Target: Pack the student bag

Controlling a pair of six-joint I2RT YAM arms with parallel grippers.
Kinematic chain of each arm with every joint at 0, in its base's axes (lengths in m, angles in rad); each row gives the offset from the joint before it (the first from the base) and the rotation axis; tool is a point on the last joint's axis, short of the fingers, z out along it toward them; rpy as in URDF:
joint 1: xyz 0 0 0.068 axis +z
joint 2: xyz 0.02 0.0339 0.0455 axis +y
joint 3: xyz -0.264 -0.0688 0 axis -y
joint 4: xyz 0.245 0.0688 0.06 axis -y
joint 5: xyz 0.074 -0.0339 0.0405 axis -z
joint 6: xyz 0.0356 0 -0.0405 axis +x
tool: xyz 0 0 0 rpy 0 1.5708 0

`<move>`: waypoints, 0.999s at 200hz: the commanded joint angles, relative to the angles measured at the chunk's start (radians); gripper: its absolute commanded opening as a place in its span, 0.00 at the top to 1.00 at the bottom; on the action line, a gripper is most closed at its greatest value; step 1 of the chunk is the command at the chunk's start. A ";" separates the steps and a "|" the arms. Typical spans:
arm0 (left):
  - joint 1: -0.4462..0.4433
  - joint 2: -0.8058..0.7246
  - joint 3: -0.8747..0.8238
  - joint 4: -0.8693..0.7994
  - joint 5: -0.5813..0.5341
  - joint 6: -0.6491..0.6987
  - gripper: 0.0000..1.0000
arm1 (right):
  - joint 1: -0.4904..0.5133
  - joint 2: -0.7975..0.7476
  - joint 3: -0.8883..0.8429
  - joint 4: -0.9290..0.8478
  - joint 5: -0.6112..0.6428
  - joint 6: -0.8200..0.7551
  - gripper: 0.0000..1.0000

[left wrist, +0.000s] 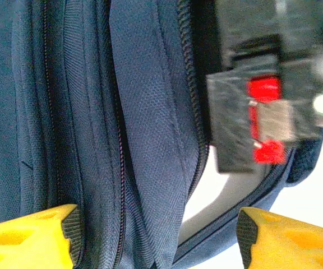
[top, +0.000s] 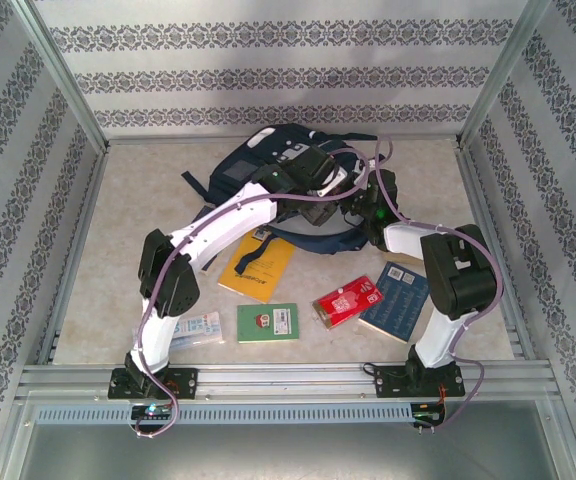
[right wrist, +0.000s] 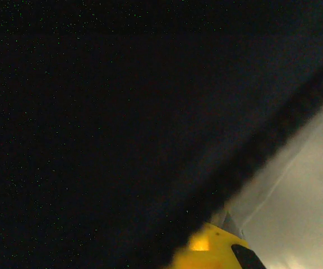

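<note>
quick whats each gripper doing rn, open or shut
left gripper: open, fingers either side of a fold of the bag
right gripper: shut, against the bag's fabric; whether it pinches any cannot be told

Student bag [top: 251,168]: large navy-blue fabric backpack, lying flat at far middle of tabletop [top: 138,210]. Grey-white patch on top, dark straps trailing left and toward near side. Close up, navy folds and zipper tracks, pale gap at opening.

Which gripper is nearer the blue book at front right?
Right. The right gripper is over the middle of the student bag, well behind the blue book; the left gripper sits just to its left, over the bag.
</note>
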State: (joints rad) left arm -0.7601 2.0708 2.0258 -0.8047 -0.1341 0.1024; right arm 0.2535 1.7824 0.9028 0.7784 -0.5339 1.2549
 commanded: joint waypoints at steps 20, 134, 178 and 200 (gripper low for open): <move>0.005 0.034 0.017 0.063 -0.169 0.028 0.68 | 0.014 -0.011 0.009 0.118 -0.037 0.012 1.00; 0.179 -0.107 -0.043 0.096 0.103 -0.164 1.00 | 0.041 -0.341 -0.016 -0.531 0.141 -0.397 0.59; 0.234 -0.126 -0.076 0.139 0.309 -0.300 1.00 | 0.070 -0.543 0.002 -1.136 0.460 -0.541 0.37; 0.249 -0.123 -0.099 0.167 0.380 -0.340 1.00 | 0.057 -0.625 -0.077 -1.219 0.451 -0.497 0.36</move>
State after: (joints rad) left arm -0.5350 1.9736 1.9518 -0.7162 0.1436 -0.1173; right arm 0.3225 1.2175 0.8982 -0.1558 -0.1864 0.7876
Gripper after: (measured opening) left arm 0.057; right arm 0.631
